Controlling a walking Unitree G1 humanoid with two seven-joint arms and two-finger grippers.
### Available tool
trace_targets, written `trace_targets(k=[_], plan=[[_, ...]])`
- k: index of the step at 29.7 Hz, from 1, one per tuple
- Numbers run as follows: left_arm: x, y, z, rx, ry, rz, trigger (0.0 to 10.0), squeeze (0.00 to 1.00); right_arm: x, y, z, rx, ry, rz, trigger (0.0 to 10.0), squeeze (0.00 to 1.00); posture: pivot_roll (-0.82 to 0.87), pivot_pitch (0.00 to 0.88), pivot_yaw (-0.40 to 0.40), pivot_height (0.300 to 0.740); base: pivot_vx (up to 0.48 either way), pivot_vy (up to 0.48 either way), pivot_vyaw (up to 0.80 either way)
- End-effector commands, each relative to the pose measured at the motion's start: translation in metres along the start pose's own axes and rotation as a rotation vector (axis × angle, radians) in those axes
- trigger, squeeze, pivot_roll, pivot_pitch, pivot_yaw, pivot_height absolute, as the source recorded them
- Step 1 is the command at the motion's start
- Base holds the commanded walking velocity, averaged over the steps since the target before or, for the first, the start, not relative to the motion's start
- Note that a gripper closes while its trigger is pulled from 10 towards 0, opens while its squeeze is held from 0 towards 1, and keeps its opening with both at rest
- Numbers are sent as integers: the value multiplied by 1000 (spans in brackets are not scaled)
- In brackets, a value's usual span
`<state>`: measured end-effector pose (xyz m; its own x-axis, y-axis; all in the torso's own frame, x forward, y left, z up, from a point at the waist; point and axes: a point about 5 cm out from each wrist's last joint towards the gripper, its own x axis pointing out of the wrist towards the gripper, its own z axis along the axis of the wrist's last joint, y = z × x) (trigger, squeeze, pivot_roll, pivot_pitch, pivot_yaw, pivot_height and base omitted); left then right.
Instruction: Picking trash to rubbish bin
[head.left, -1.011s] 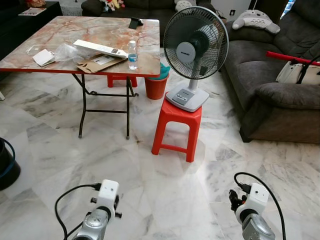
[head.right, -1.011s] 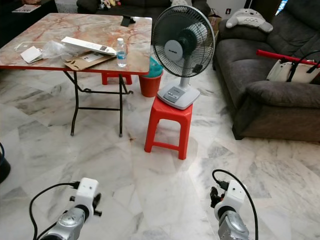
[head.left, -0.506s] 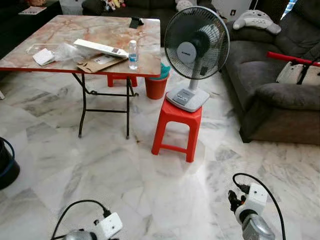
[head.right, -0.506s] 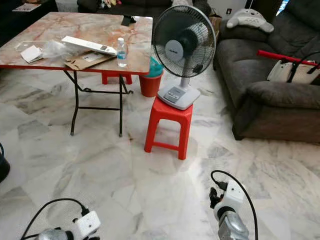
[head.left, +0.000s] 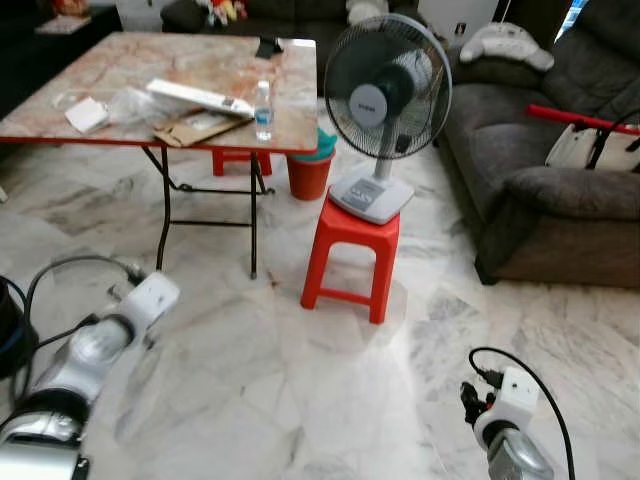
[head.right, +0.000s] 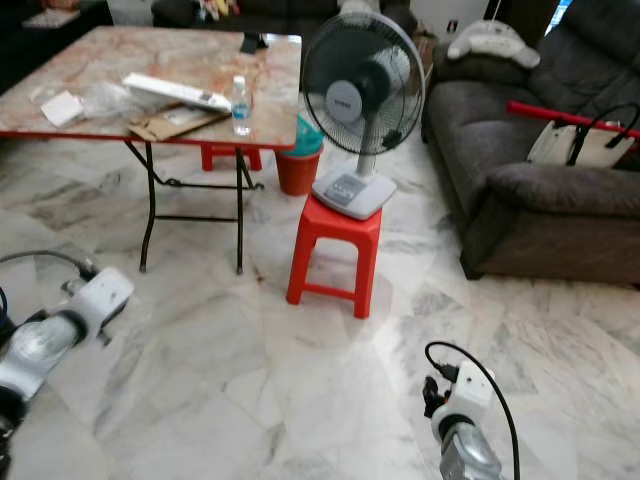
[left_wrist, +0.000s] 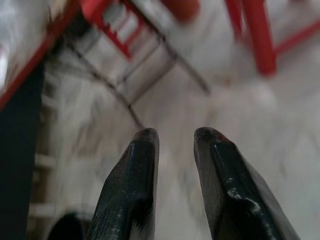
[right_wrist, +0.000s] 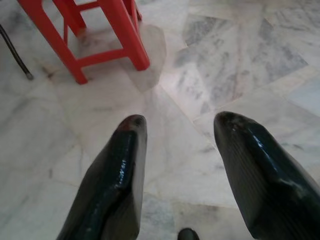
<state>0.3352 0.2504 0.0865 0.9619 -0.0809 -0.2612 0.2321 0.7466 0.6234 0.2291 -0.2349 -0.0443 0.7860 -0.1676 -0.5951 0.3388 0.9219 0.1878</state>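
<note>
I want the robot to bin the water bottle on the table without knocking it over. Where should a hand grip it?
Probably around the mid-body of the water bottle, coming level from the table's near edge: it stands upright by that edge, with cardboard beside it.

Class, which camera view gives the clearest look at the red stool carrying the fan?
The left eye view: the red stool appears whole, seat and legs, with the fan on top. The right eye view shows the same. The right wrist view catches just its legs, and the left wrist view only blurred red legs.
</note>
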Motion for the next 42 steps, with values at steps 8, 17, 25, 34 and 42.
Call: trace_targets(k=[8, 17, 25, 34, 42], plan=[[11, -75, 5, -590, 75, 22, 10000, 0, 4, 1, 14, 13, -34, -3, 10000, 0, -33, 13, -83, 740, 0, 0, 0], [-16, -144, -26, -578, 301, -204, 10000, 0, 5, 2, 18, -22, -50, -17, 10000, 0, -24, 15, -89, 740, 0, 0, 0], [-49, -176, -58, -427, 442, -334, 10000, 0, 5, 6, 14, -80, -33, -14, 10000, 0, -12, 16, -91, 740, 0, 0, 0], [-27, -172, -28, -335, 333, -300, 10000, 0, 3, 4, 5, -58, 7, -20, 10000, 0, -3, 13, -99, 740, 0, 0, 0], [9, -144, 21, -525, 216, -231, 10000, 0, 3, 2, 6, -52, 2, -19, 10000, 0, -10, 3, -104, 740, 0, 0, 0]])
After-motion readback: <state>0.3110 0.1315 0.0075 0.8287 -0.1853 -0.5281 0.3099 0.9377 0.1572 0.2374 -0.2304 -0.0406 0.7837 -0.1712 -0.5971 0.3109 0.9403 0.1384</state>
